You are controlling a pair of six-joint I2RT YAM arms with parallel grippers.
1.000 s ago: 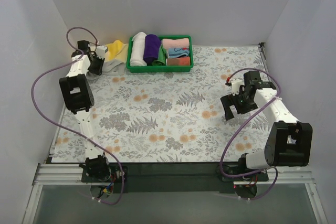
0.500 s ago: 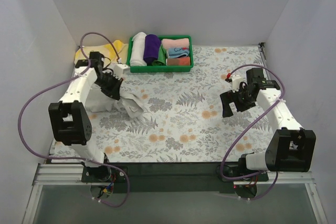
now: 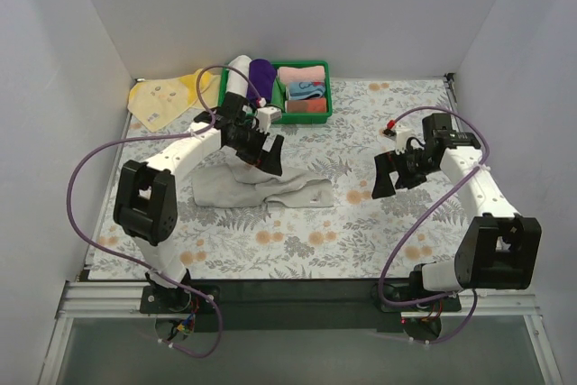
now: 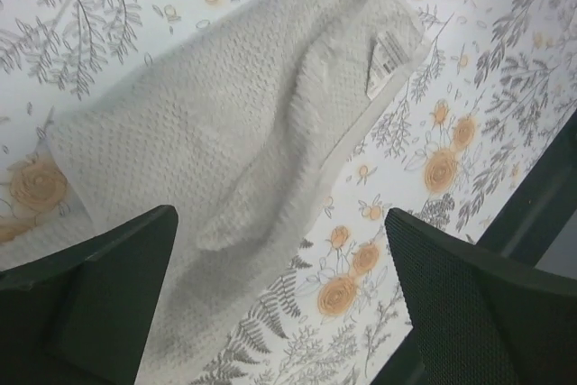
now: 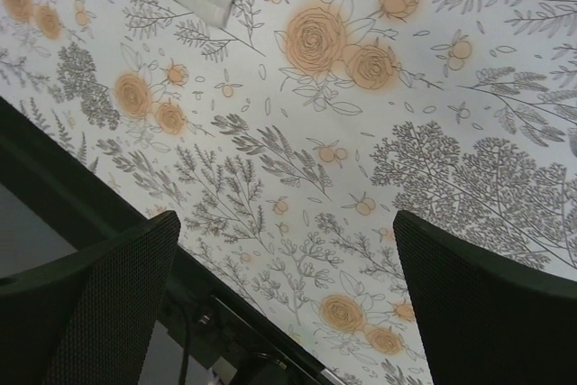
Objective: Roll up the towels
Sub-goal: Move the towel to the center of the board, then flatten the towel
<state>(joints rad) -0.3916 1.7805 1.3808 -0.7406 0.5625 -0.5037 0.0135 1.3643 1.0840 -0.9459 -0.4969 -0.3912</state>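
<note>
Across the mid-left table (image 3: 433,241) we log:
1. Grey towel (image 3: 225,190): dragged here from the back-left corner, now spread out, rumpled and unrolled.
2. Yellow towel (image 3: 162,101): left flat in that corner.
3. Left gripper (image 3: 269,158): over the grey towel, spread wide, nothing held.
4. Right gripper (image 3: 386,179): spread, empty, over bare table to the right.

We judge fetching done; smoothing and rolling remain.

Enclosure: plain white back wall (image 3: 297,6), white L side wall (image 3: 54,87) and R side wall (image 3: 532,60). Counter (image 3: 297,241) covered w/ white floral print: orange blooms, grey ferns. Black strip (image 3: 297,290) along near edge, aluminium rail (image 3: 104,299) at same edge. Light even, diffuse; shadows soft.
</note>
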